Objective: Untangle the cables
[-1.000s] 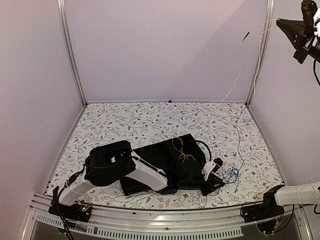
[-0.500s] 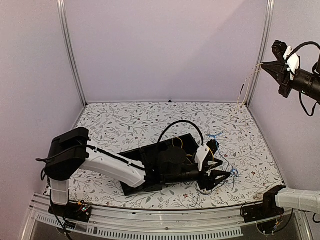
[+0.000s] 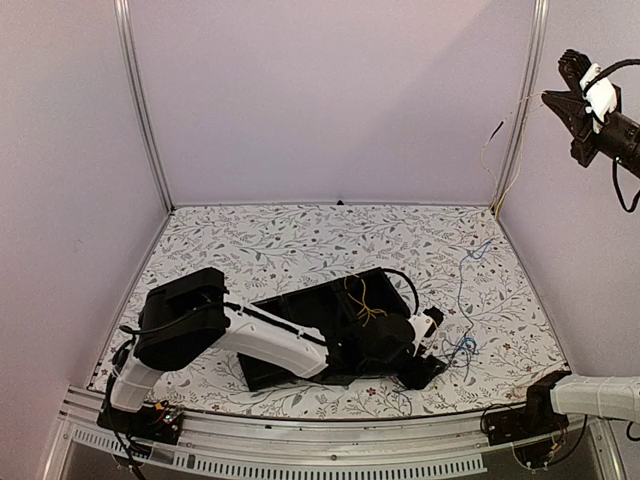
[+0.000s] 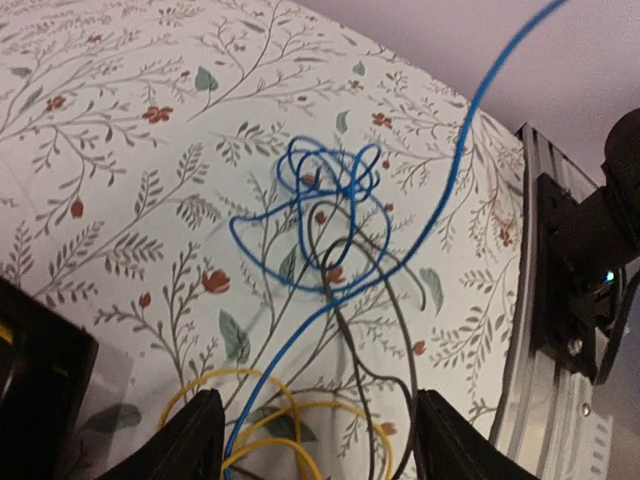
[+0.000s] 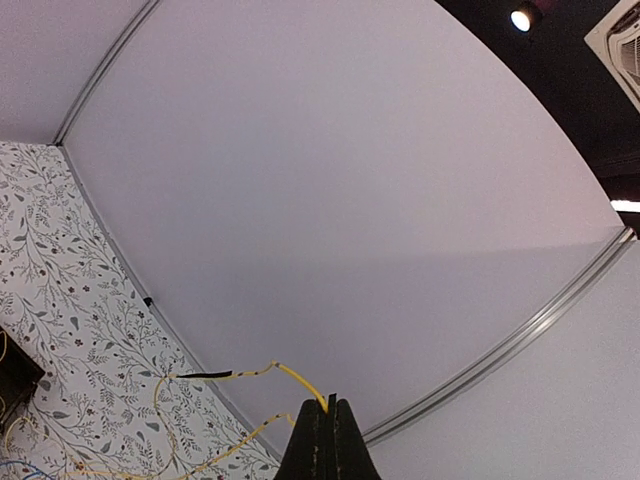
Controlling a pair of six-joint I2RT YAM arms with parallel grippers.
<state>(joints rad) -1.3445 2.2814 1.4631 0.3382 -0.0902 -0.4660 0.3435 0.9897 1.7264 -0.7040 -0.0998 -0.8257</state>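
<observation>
Floral-printed table (image 3: 300, 235), leaves and small red blossoms on white, boxed in by plain lavender walls (image 3: 330, 100). Toward the near edge, a little right of centre, a black tray (image 3: 315, 300) lying askew, one corner pointing at the back right. Aluminium posts (image 3: 140, 110) upright at both back corners; a slotted aluminium rail (image 3: 330, 442) along the near edge. Overhead, beyond the wall tops, a dark ceiling with one lit spotlight (image 5: 518, 17) and a white air vent (image 5: 620, 45).

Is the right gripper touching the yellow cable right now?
Touching. The right wrist view shows the yellow cable running straight into the closed tips of the right gripper, pinched between them.
</observation>
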